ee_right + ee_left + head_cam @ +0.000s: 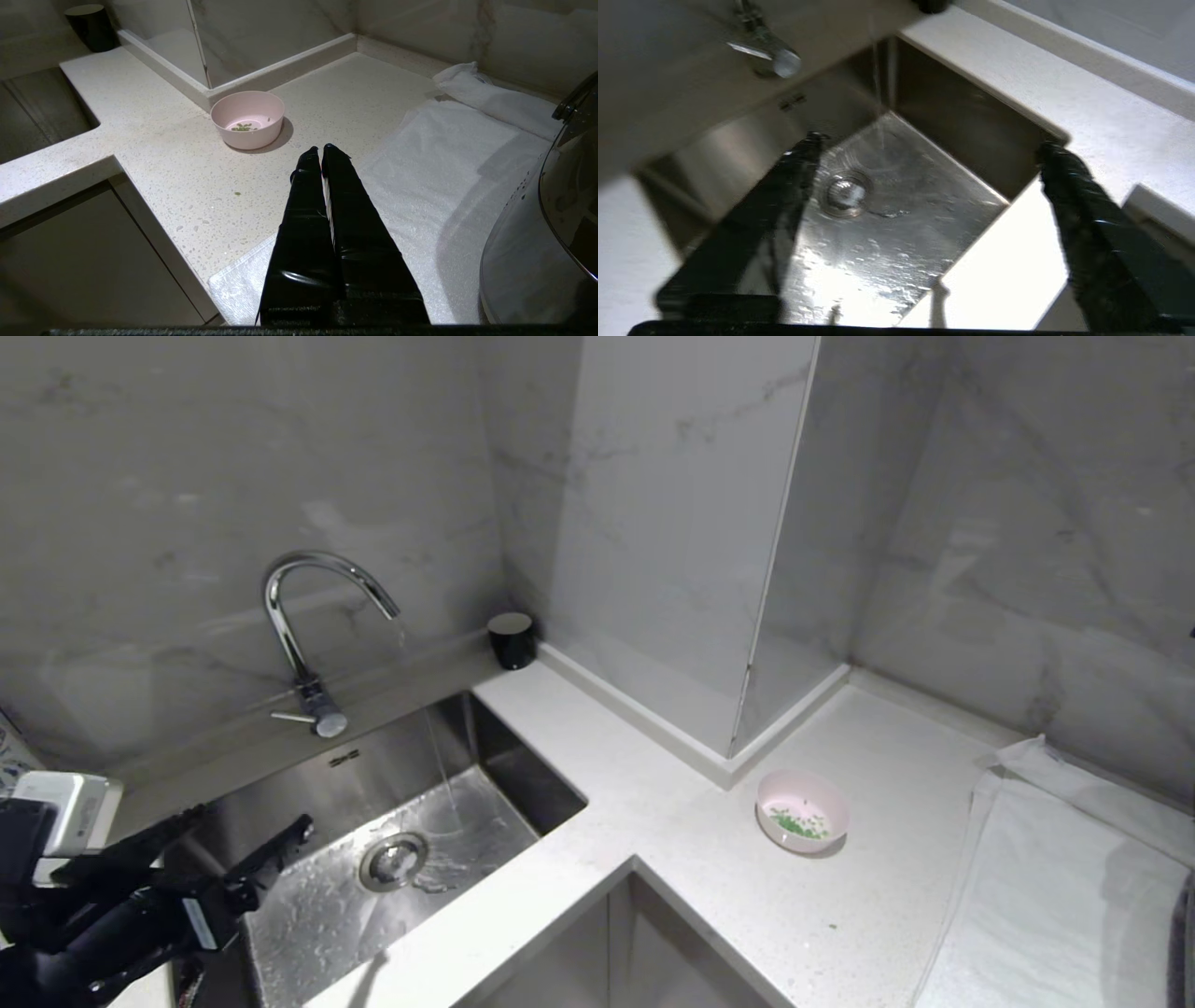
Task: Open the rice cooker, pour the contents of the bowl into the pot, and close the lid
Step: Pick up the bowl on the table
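One small pink bowl (802, 810) is seen on the speckled counter (653, 803), at about three o'clock of the sink (411, 840) and just before the marble pillar's skirting (691, 751); the green bits (798, 823) are scattered thinly across its floor; it is judged light, stiff and somewhat slick, best taken across the rim with one finger inside the wall, and kept level until tipped. The left gripper (247, 835) is held at eight o'clock in the head view, over the sink's near corner, its jaws spread with nothing between them; the right gripper (322, 149) is clenched on nothing, the bowl at eleven o'clock of its tips. A white towel (1055, 887) lies at three o'clock of the bowl; bare counter surrounds the bowl except toward the skirting; the counter's inner corner edge (635, 863) is near; water is running from the tap (317, 616).
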You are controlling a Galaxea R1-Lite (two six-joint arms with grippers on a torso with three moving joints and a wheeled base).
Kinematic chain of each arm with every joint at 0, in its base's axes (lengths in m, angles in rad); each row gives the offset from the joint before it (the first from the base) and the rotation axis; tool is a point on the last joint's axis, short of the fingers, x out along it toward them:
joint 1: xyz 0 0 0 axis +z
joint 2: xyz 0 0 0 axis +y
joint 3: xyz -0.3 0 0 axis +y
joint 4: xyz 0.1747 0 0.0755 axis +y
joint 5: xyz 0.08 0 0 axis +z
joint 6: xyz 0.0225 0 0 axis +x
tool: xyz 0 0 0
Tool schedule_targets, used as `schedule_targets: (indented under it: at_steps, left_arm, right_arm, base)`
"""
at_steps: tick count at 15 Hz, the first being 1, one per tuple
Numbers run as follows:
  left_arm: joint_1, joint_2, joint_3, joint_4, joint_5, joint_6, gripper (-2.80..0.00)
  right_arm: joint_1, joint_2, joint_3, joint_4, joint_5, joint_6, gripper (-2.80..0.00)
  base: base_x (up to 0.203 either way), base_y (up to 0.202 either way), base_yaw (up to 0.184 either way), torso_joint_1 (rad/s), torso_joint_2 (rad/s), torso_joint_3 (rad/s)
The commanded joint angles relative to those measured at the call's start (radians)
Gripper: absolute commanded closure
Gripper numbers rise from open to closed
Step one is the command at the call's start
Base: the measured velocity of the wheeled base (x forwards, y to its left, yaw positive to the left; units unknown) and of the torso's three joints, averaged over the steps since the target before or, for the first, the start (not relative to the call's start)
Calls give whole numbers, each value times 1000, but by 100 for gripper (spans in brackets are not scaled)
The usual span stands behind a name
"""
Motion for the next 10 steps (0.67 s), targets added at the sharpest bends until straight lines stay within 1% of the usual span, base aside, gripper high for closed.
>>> schedule_targets:
  at_steps: [1,2,6,9,10]
  left_arm:
    - [15,-243,3,103,16,18,0]
    - [17,-324,-7,186,20,26,0]
    - [19,-663,-102,647,24,40,0]
    - [25,-864,-161,878,31,47,0]
    - [28,-906,-169,966,34,63,0]
  right_arm:
    - [0,0,0,0,0,0,0]
    - [0,-1,0,0,0,0,0]
    - [0,0,0,0,0,0,0]
    - [0,0,0,0,0,0,0]
    - [0,0,0,0,0,0,0]
  base:
    - [0,0,0,0,0,0]
    - [0,0,0,0,0,0]
    - [0,0,0,0,0,0]
    - [0,0,0,0,0,0]
    - [0,0,0,0,0,0]
